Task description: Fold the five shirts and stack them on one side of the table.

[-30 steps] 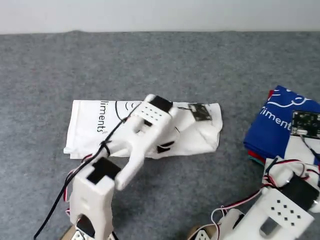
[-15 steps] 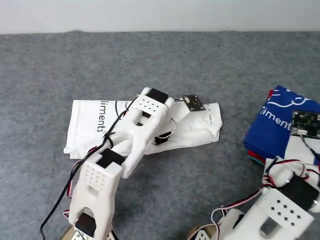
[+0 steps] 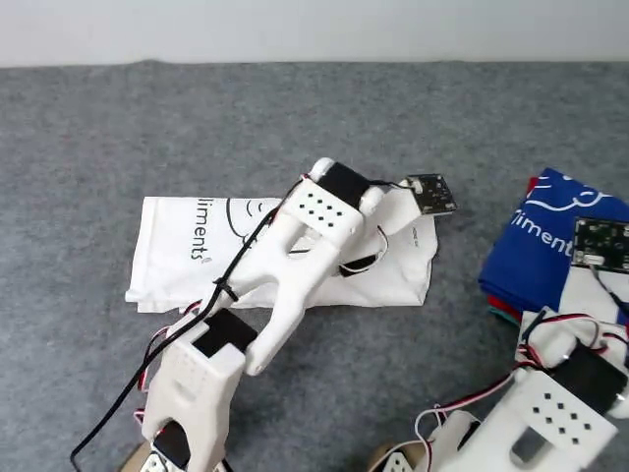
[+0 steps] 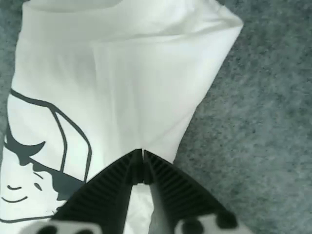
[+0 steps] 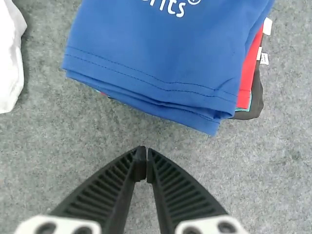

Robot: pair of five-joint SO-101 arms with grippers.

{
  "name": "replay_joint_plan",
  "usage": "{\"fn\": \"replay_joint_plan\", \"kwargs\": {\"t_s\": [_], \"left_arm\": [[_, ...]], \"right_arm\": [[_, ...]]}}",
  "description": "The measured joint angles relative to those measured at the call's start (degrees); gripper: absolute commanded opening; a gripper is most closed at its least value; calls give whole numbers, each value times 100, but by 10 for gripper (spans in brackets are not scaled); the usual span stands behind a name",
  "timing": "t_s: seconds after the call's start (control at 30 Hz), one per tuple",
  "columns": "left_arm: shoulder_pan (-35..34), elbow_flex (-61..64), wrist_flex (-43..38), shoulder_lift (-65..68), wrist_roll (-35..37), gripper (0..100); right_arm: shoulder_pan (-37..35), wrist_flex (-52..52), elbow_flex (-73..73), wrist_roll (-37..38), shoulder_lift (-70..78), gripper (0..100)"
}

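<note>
Now the white shirt must join the stack

The left claw [image 4: 142,160] is closed, its tips together right at the edge of the white shirt [image 4: 122,87]. Whether a bit of cloth is caught between them, I cannot tell. The shirt lies folded as a long rectangle in the middle of the grey table [image 3: 295,118], apart from the stack [image 5: 161,68]. The stack has blue on top, with red, teal and black edges under it, and it sits at the right side. The right claw [image 5: 142,163] is closed too and empty, over bare table just before the stack.

I judge that the white shirt needs one more fold, or a carry. To do this well, pinch all layers at the edge, lift low, and lay the shirt square on the blue one without pulling the fold open.
</note>
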Motion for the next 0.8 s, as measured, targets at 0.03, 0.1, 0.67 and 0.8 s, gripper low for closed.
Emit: {"fn": "replay_joint_plan", "kwargs": {"t_s": [0.03, 0.1, 0.67, 0.8], "left_arm": [[0, -9, -70, 0, 35, 7], [-9, -62, -193, 114, 79, 7], [-9, -1143, -62, 1354, 308, 6], [-18, -1670, 229, 1081, 316, 6]], "right_arm": [[0, 0, 0, 0, 0, 11], [0, 0, 0, 0, 0, 11], [0, 0, 0, 0, 0, 11], [0, 0, 0, 0, 0, 11]]}}
